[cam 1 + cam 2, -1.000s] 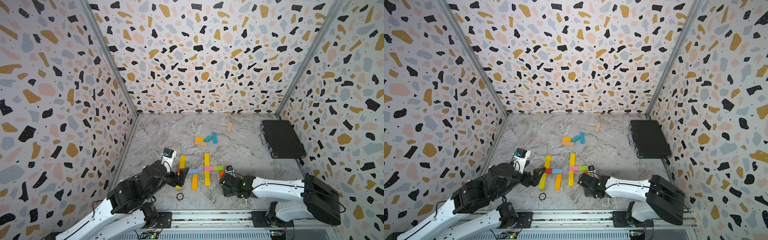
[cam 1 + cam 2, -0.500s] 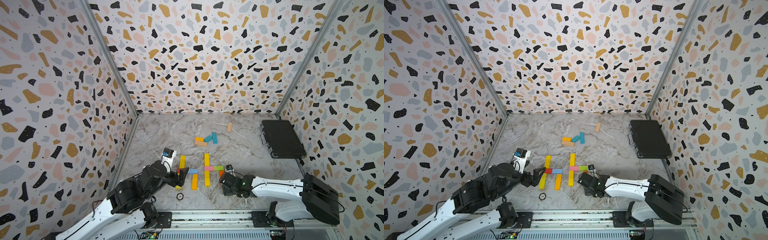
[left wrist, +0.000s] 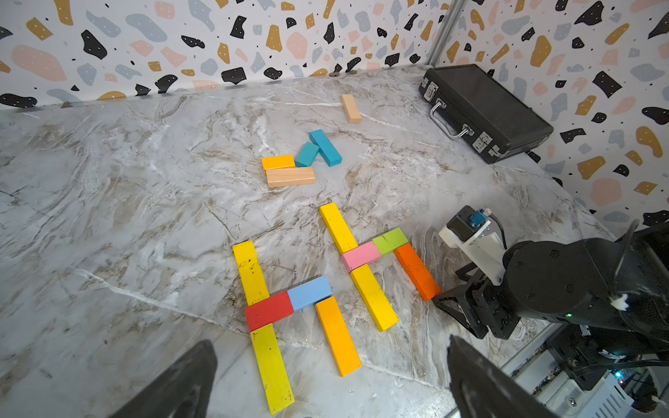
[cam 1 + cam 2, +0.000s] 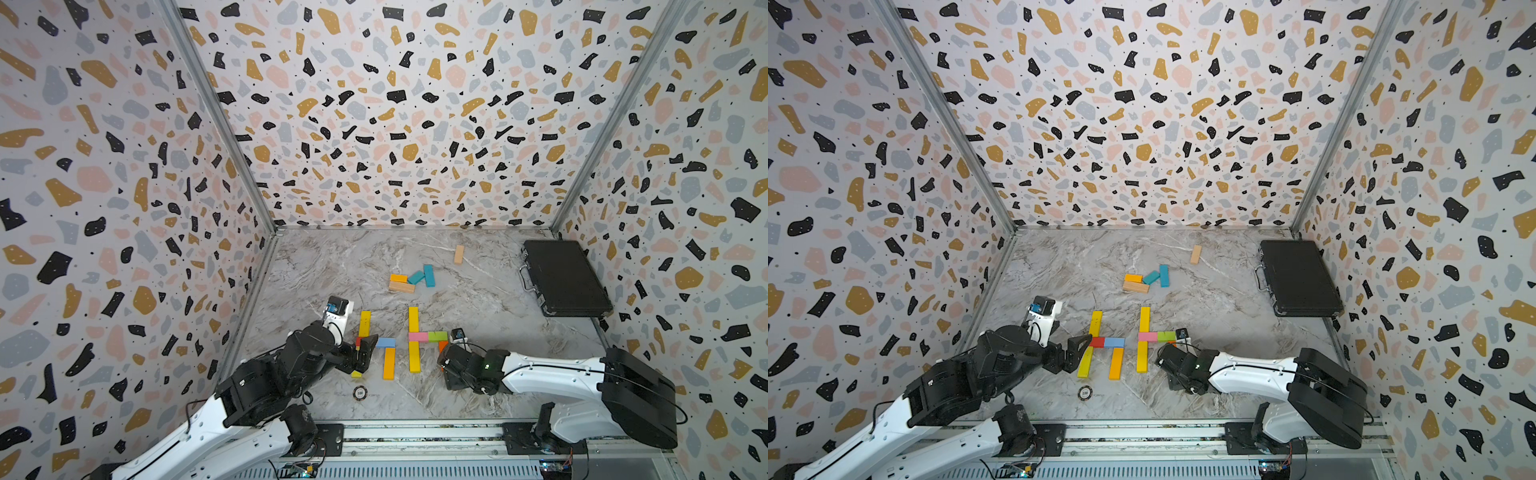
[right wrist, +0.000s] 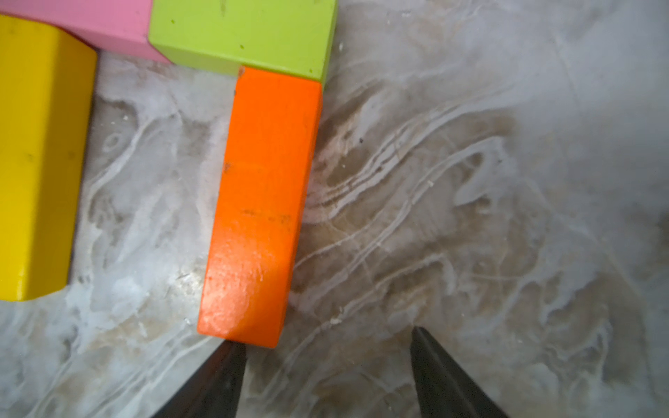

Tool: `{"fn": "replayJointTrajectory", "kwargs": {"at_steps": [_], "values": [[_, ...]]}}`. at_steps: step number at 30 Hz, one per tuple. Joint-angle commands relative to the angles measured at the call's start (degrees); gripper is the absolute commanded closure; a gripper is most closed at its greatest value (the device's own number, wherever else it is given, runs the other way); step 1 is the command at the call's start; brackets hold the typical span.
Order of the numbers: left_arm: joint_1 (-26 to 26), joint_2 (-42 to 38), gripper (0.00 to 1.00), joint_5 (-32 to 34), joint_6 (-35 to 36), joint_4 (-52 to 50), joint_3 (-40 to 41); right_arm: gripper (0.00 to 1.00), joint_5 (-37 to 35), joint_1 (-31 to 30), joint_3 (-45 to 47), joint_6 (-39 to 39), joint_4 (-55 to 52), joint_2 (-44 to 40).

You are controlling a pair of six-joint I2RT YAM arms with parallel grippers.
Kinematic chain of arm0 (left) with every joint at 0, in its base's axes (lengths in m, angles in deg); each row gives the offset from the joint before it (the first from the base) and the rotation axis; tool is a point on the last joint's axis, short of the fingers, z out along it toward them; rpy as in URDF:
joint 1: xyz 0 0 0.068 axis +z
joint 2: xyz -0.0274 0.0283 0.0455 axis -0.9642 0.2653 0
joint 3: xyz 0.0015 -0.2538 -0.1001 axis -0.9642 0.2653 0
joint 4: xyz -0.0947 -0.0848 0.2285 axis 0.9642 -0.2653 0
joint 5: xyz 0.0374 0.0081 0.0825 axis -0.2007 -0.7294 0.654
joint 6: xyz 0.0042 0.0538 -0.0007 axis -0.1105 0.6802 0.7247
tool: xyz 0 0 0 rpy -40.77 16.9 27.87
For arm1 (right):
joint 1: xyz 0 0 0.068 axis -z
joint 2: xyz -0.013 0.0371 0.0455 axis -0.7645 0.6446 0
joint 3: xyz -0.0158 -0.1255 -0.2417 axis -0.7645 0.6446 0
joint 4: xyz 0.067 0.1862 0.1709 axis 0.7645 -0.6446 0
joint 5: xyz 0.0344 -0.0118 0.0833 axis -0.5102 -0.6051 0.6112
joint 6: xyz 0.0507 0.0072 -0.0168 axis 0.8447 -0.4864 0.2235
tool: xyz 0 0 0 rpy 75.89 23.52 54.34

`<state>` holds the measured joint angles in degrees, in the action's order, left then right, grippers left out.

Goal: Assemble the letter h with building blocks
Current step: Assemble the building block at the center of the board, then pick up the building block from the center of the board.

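Down in the lower middle of both top views, two letter shapes lie flat on the grey, brown-veined, marble-look worktop [image 4: 478, 299]. The right-hand one has an upper yellow block [image 4: 413, 319] and a lower yellow block [image 4: 414, 356] in line, their long axes running up the frame toward the back wall. A short pink block [image 4: 418, 336] sits between them and, with the green block [image 4: 437, 336] touching its end, points crosswise to the right. From the green block an orange block [image 3: 416, 271] runs toward the front edge, roughly parallel to the lower yellow one. The right fingers [image 5: 224, 383] stand partly apart with bare worktop between them, one tip just at the orange block's near corner, gripping nothing. The left letter lies the same way: a speckled yellow block [image 3: 249, 272], a front yellow block [image 3: 271, 367], a red block [image 3: 268, 310] and light blue block [image 3: 310, 293] crosswise, and an amber block [image 3: 338, 336]. The left fingers [image 3: 188, 376] are spread wide and empty, well above the worktop. All are square-edged painted wood, glossy and lightly scuffed. Further up the frame lie a short amber block [image 3: 278, 161], two teal blocks [image 3: 325, 147] and a plain wood block [image 3: 290, 176], touching. A black ribbed case [image 3: 485, 108] lies by the right wall. Terrazzo-speckled walls [image 4: 415, 124] close three sides.
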<state>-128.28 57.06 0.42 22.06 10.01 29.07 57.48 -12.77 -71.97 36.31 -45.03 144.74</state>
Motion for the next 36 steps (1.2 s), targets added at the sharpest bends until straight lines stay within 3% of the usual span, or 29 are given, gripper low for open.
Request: {"fn": "replayJointTrajectory", "kwargs": {"at_steps": [1,7,12,15,18,25,31,36], "values": [[0.4,0.1,0.01,0.9,0.6,1.4,-0.7,0.26,0.4,0.4,0.4,0.0,-1.0,1.3],[0.4,0.2,0.01,0.7,0.5,1.2,-0.8,0.23,2.1,0.4,0.4,-1.0,-1.6,-0.9],[0.4,0.0,0.01,0.6,0.7,1.2,-0.7,0.23,5.7,0.4,0.1,-3.7,-3.9,-9.4],[0.4,-0.3,0.01,0.6,0.7,1.1,-0.9,0.22,3.5,0.8,-3.0,-7.1,-7.5,-14.9],[0.4,-0.5,0.01,0.4,0.8,1.5,-0.7,0.22,2.9,7.2,-8.6,-11.0,-9.1,-13.8],[0.4,0.0,0.01,-0.4,0.5,1.5,-0.4,0.22,9.4,22.0,-23.6,-17.4,1.2,5.5],[0.4,-0.3,0.01,-0.7,0.4,0.8,-0.3,0.21,10.0,27.3,-43.2,-22.9,-1.8,26.7],[0.5,-0.9,0.01,-0.8,0.4,1.3,0.0,0.22,11.0,30.1,-55.0,-26.5,-4.7,39.4]]}}
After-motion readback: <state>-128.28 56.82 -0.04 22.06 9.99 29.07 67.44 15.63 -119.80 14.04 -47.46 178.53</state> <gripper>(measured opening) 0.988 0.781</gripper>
